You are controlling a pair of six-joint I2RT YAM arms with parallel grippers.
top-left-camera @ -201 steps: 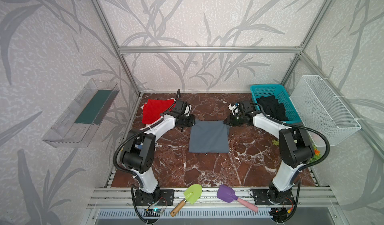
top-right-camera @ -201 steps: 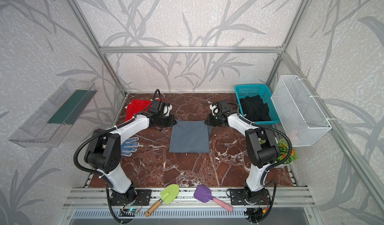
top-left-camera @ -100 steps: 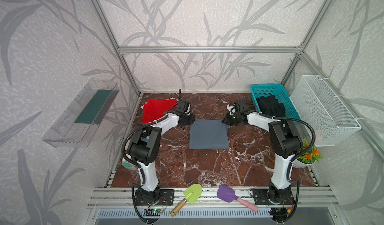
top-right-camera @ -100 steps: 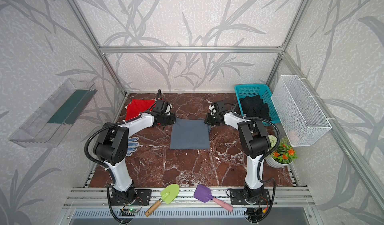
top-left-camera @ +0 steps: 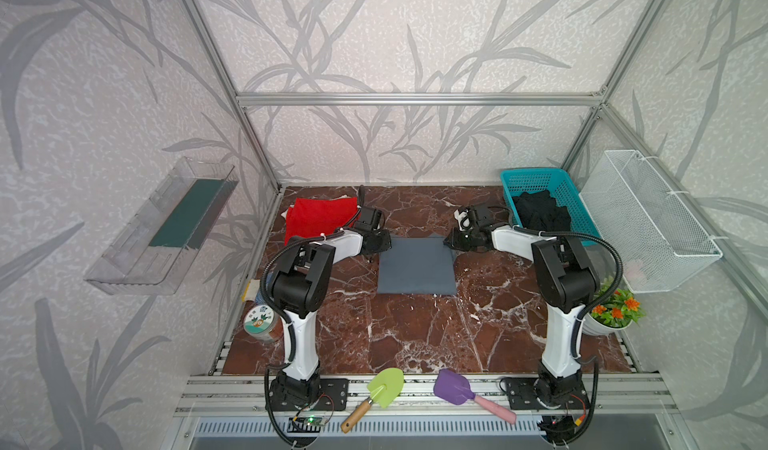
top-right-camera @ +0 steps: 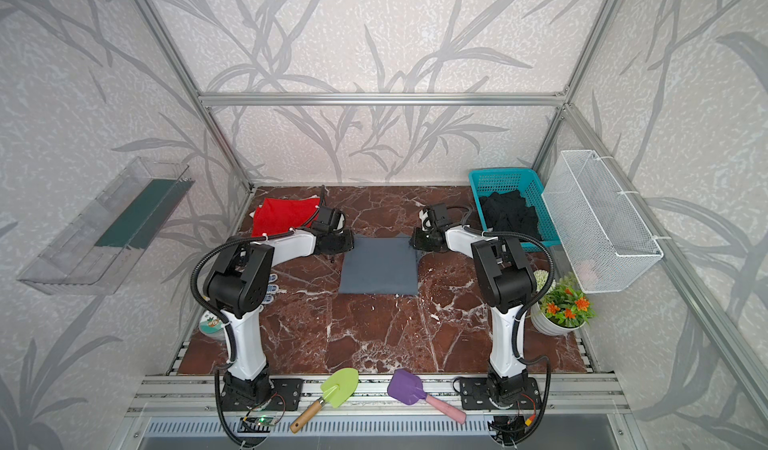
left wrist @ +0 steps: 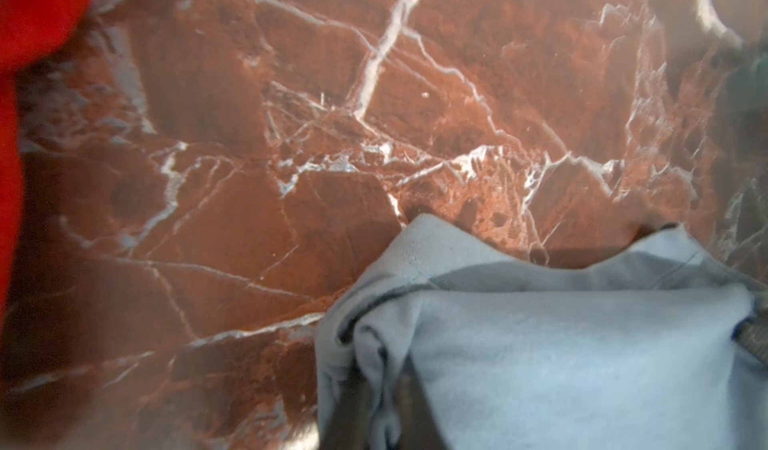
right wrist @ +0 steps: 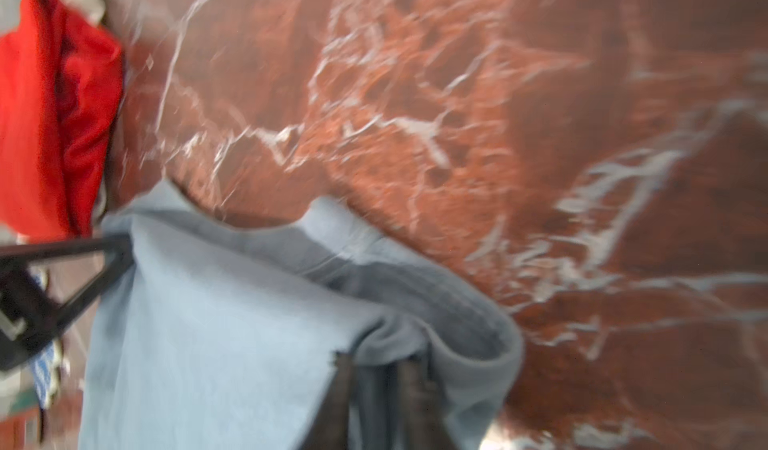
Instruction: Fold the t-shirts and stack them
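The left pincer (top-left-camera: 385,242) and right pincer (top-left-camera: 449,243) sit at the far corners of the folded grey-blue t-shirt (top-left-camera: 417,266) on the worktop (top-left-camera: 415,336), with cloth between their jaws. Clenched or released, I cannot tell. The red t-shirt (top-left-camera: 318,219) lies far left, and the black t-shirt (top-left-camera: 538,215) is in the far-right basket (top-left-camera: 534,172). The label on the jar (top-left-camera: 258,323) is too small to read.

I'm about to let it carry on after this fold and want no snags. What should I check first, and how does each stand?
1. Grey-blue t-shirt folded flat on the table: ok.
2. Left gripper clear of its far corner: not ok; cloth is bunched at its tip.
3. Right gripper clear of its corner: not ok, likewise.
4. Red t-shirt stacked: not ok; lies apart, back left.
5. Black t-shirt folded: not ok; bunched in the teal basket.
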